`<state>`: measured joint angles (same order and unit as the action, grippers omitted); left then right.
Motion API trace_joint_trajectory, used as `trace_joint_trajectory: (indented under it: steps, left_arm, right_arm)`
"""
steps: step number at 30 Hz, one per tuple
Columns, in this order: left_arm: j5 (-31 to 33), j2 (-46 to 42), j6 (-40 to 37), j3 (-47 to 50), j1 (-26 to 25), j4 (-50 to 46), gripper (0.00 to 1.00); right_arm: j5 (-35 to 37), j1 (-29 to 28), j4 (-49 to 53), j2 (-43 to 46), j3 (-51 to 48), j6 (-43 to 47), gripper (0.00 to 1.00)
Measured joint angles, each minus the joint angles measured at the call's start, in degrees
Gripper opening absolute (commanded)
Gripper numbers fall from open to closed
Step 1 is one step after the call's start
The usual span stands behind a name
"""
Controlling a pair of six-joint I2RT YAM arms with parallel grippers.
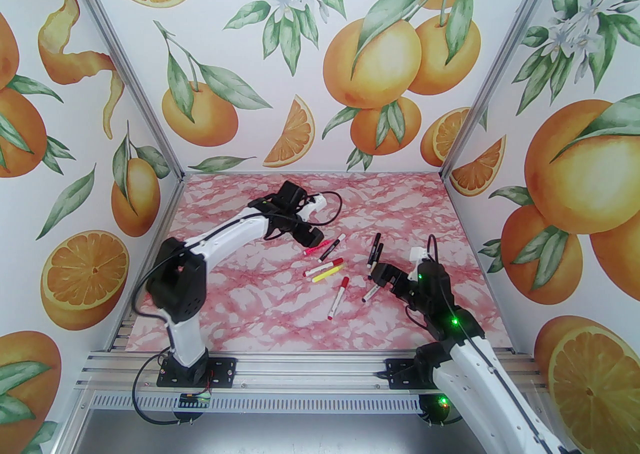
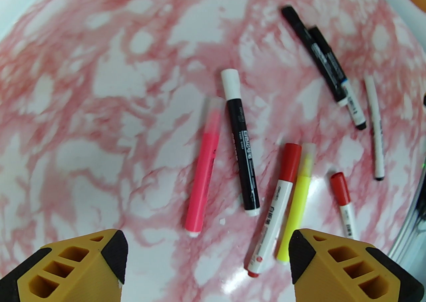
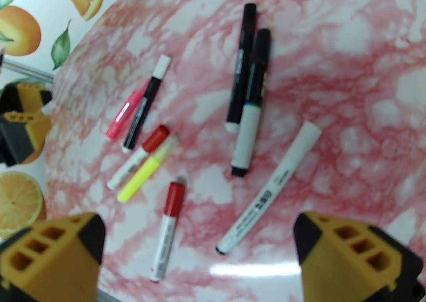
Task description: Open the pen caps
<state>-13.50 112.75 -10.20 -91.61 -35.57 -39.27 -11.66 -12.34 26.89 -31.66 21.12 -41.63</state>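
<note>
Pen caps [image 2: 290, 161] all seem seated on the pens [image 1: 332, 269], which lie scattered on the pink marbled table [image 1: 280, 327] just ahead of both grippers. The left gripper [image 2: 208, 250] hangs above them, jaws apart and nothing between; the pink pen [image 2: 203, 167] lies straight ahead of its gap, with a red-capped pen [image 2: 271, 214] and a yellow pen [image 2: 298, 201] close beside one finger. The right gripper [image 3: 199, 237] is spread wide and empty too, a white pen [image 3: 269, 187] just ahead of its gap. I judge this the reach for a first pen; next, one gripper must clamp a barrel, the other its cap, then pull apart
</note>
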Motion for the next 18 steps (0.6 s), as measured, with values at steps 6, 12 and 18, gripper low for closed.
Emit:
trace_joint_trajectory:
  steps: [6, 12, 18]
  left_arm:
    - [1.92, 12.66, -1.46, -13.94, -1.4, -9.33, 0.74]
    - [3.17, 18.53, -3.78, -21.27, -1.95, -16.17, 0.66]
    - [4.11, 21.99, -6.36, -27.26, -1.95, -21.0, 0.56]
  right_arm:
    - [-1.05, -0.02, 0.57, 1.03, -0.46, -0.68, 1.0]
    - [-1.42, -0.02, 0.92, 0.92, -1.14, -1.05, 1.0]
    - [-1.9, -0.02, 1.29, 0.92, -1.86, -1.05, 1.0]
